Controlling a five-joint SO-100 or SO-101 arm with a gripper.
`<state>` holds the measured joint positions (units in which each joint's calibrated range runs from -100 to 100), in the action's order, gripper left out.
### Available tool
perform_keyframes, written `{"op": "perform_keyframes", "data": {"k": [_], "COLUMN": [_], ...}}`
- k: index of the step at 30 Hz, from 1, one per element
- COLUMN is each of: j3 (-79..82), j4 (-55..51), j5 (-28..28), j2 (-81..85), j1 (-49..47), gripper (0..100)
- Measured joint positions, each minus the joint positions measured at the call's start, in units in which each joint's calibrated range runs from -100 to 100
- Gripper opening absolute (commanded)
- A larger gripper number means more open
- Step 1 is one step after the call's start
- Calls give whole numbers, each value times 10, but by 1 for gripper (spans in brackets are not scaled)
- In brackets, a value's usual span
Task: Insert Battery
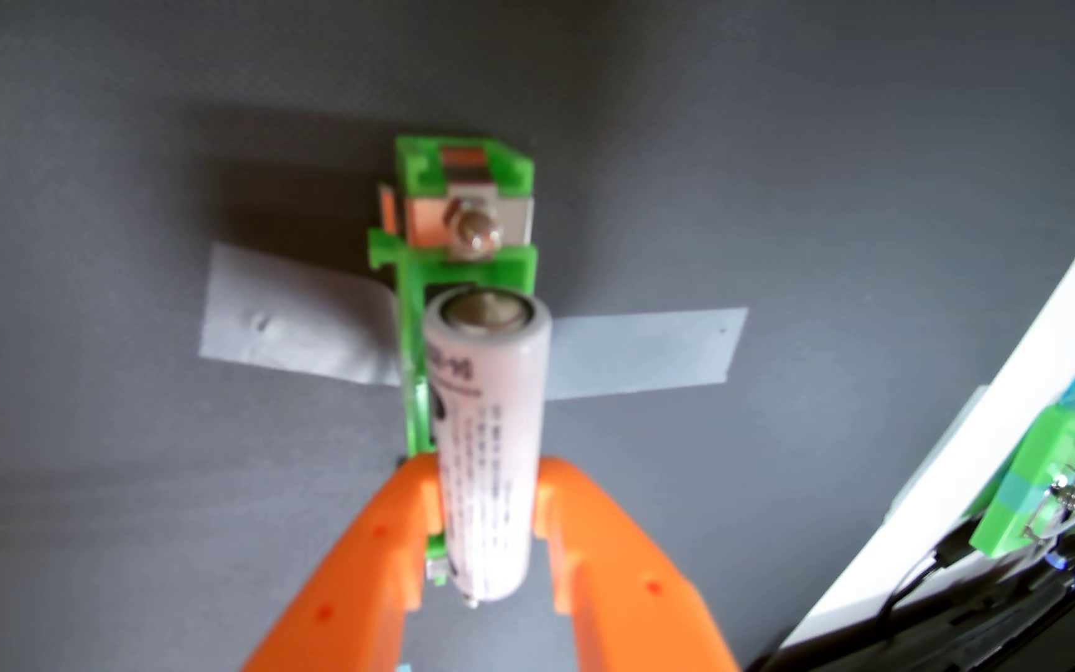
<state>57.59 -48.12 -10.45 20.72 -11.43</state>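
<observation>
In the wrist view a white cylindrical battery (489, 400) with printed text sits lengthwise between the orange fingers of my gripper (488, 475), which is shut on its lower half. Its far end, with the metal terminal, points up the frame. Under and beside it lies a green plastic battery holder (464, 171), fixed to the grey mat with strips of grey tape (645, 355). The holder's far end carries a metal contact plate with a screw (477, 229), a short way beyond the battery's tip. The battery hides most of the holder's channel, so I cannot tell whether it rests in it.
A white board edge (1000, 400) runs diagonally along the right side. A second green printed block (1032, 478) with screws, wires and a small circuit board sits there, with black cables (923, 581) below. Grey mat (134, 194) surrounds the holder.
</observation>
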Motion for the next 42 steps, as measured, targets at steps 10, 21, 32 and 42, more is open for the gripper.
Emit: {"op": "perform_keyframes", "data": {"k": [10,21,32,42], "j3": [0,36,37,37], "j4": [0,44,47,47], "j5": [0,3,7,7], "j2": [0,2,2,2], "j1": [0,0,0,0], "gripper": [2,2,2,2]}}
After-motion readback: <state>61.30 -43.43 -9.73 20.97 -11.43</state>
